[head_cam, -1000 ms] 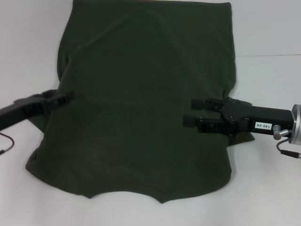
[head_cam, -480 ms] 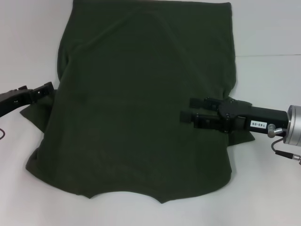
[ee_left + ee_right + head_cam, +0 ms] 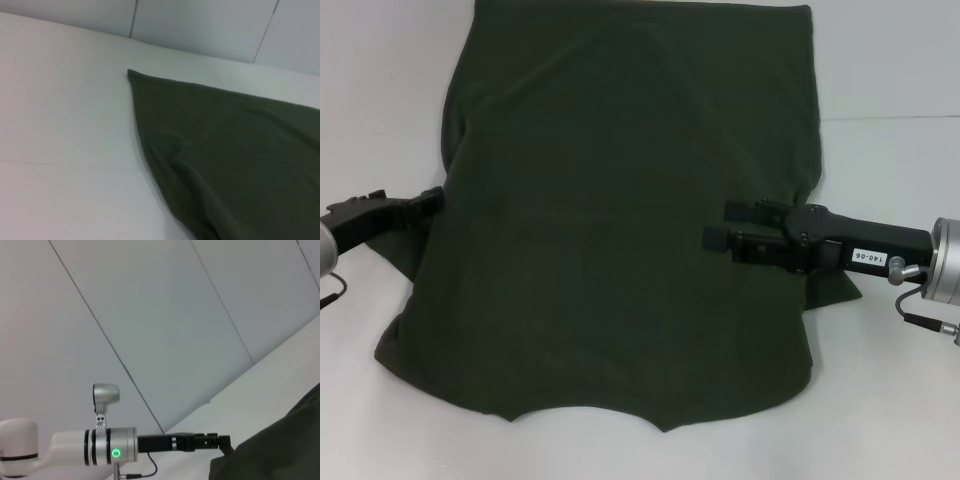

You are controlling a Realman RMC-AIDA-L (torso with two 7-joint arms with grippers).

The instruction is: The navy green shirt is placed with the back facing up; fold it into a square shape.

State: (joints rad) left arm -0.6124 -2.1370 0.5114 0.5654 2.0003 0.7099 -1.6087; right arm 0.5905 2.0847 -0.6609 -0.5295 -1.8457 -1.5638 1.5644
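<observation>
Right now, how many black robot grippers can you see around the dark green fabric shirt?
2. The left gripper sits at the left edge of the dark olive-green fabric shirt; the right gripper is over the shirt's right side, fingers apart. None appear hidden.

A lab: white table [image 3: 880, 70], panelled wall [image 3: 150, 315] (bare).

Plain white table [image 3: 880, 60] all around, with pale panelled walls [image 3: 165, 315] behind it, thin dark seams between panels.

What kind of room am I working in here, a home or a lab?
Probably a lab or test bench: a bare white table, plain panelled walls, and only the navy green shirt laid out between the left gripper and right gripper.
</observation>
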